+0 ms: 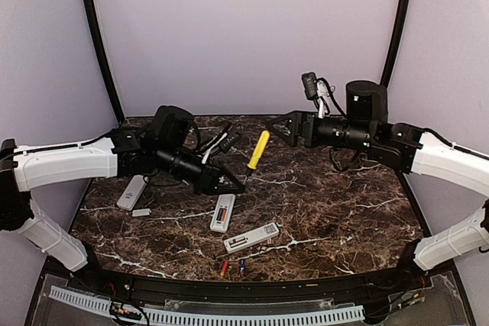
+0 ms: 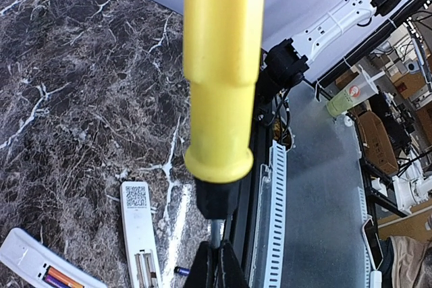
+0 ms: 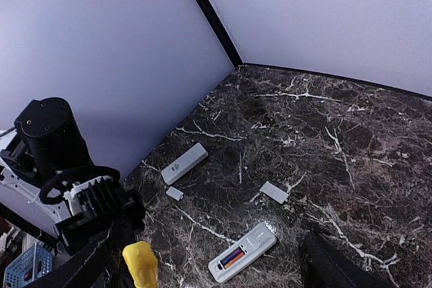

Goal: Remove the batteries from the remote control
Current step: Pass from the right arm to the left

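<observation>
A white remote control (image 1: 222,212) (image 3: 243,253) lies face down mid-table with its compartment uncovered, and orange and purple batteries (image 3: 233,257) (image 2: 62,278) sit inside it. A second remote (image 1: 252,238) (image 2: 140,227) lies nearer the front with an empty compartment. A red battery (image 1: 224,268) and a blue battery (image 1: 242,266) (image 2: 181,270) lie loose by the front edge. My left gripper (image 1: 233,185) (image 2: 217,251) is shut on the metal shaft of a yellow-handled screwdriver (image 1: 258,150) (image 2: 223,65), held above the table. My right gripper (image 1: 276,129) (image 3: 202,247) hovers open and holds nothing, a little right of the handle.
A third, closed remote (image 1: 131,192) (image 3: 184,162) lies at the left with a small white cover plate (image 1: 141,212) (image 3: 175,193) beside it. Another cover plate (image 3: 274,192) lies farther back. A perforated white cable duct (image 1: 214,316) runs along the front rail.
</observation>
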### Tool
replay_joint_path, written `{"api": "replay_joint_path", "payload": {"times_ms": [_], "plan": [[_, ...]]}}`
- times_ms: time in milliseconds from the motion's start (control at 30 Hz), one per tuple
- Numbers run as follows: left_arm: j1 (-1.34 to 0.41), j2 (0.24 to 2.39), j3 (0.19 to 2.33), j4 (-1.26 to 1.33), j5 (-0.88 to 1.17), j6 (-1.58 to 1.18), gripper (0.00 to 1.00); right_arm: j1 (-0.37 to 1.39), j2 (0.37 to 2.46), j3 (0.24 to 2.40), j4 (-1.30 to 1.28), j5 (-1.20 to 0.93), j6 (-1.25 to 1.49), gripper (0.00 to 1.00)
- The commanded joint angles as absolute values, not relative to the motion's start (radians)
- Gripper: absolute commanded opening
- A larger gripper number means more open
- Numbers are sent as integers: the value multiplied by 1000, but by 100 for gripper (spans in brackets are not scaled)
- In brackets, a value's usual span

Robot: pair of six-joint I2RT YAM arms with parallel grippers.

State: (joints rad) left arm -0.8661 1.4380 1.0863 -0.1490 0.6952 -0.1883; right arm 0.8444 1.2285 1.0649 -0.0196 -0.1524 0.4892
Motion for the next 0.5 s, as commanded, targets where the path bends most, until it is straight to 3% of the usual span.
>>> {"api": "replay_joint_path", "payload": {"times_ms": [0,300,467], "plan": [[-859,1455,1132,-360,712,16,0,819,1269,1108,-244,-401,415,87],[-861,1493,1127,-374,754,42,0,821,1378,1144,-217,-622,393,77],[-860,1490,1110,-344,770,26,0,822,1402,1132,-199,-635,398,59]]}}
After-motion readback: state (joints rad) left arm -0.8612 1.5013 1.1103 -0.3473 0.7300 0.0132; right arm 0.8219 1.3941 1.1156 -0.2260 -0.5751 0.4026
